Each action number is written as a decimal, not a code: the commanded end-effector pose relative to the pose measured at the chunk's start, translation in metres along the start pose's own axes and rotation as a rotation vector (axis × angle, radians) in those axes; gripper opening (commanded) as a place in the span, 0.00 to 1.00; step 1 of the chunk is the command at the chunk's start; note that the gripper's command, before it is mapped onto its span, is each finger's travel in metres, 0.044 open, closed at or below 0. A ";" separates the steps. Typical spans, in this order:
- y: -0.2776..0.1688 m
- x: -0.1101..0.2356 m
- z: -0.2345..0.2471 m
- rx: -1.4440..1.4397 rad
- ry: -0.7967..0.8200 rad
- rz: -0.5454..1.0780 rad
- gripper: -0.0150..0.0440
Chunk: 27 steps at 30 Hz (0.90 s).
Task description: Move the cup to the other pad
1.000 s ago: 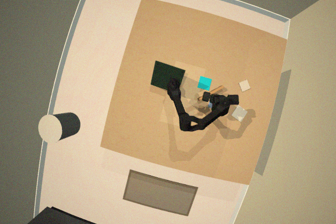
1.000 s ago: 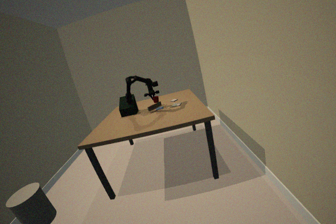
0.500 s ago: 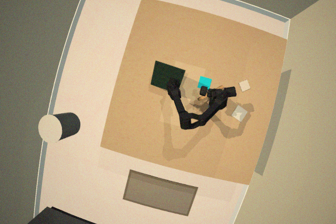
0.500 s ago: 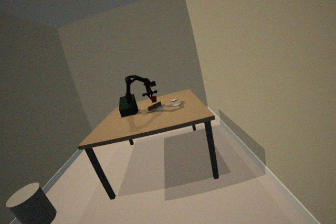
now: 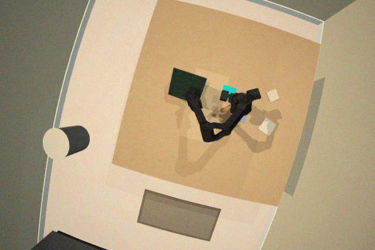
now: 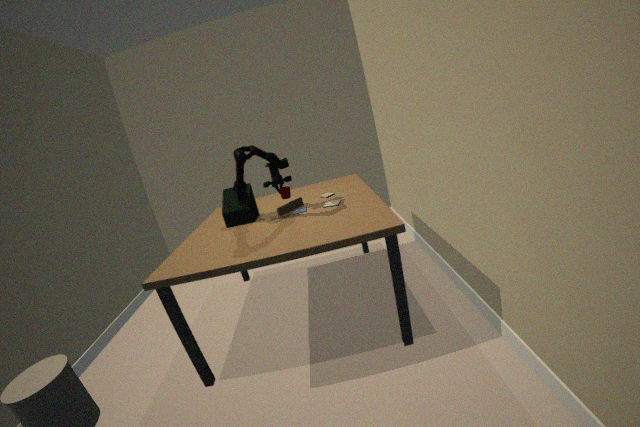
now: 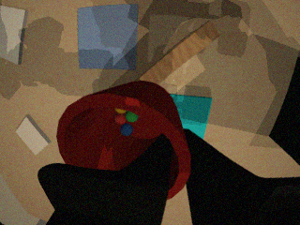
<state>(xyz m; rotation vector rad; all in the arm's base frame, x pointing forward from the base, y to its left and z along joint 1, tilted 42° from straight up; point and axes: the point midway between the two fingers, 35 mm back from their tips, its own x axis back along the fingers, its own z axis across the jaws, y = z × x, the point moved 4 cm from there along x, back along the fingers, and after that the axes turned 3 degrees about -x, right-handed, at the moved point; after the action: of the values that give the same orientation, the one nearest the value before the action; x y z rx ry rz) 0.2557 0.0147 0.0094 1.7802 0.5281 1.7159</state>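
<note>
A red cup [image 6: 284, 192] [image 7: 84, 136] hangs in the air above the table; in the wrist view its open mouth shows several small coloured marbles [image 7: 131, 116] inside. My gripper [image 7: 176, 133] [image 6: 281, 186] is shut on the cup's wall. In the top view the arm hides the cup. A cyan pad [image 5: 229, 88] [image 7: 199, 112] lies on the table, partly covered by the gripper and the cup. A blue pad [image 5: 243, 119] [image 6: 299, 210] [image 7: 108, 37] lies on the other side of the wooden bar.
A wooden bar [image 5: 225, 108] [image 6: 290, 206] [image 7: 180, 52] stands between the two pads. Two pale flat blocks lie beyond the pads, a smaller one [image 5: 272, 95] [image 6: 327, 195] [image 7: 33, 134] and a larger one [image 5: 266, 126] [image 6: 332, 203] [image 7: 10, 35]. The arm rises from a dark base box [image 5: 184, 82] [image 6: 239, 207].
</note>
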 end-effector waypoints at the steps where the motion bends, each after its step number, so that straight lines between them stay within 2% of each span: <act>1: -0.008 -0.001 -0.009 0.003 -0.007 0.000 0.25; 27: -0.048 0.000 -0.053 0.004 -0.008 0.003 0.25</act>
<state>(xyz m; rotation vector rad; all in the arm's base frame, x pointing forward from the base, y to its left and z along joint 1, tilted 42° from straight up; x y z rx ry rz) 0.2160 0.0544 -0.0189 1.7857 0.5252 1.7181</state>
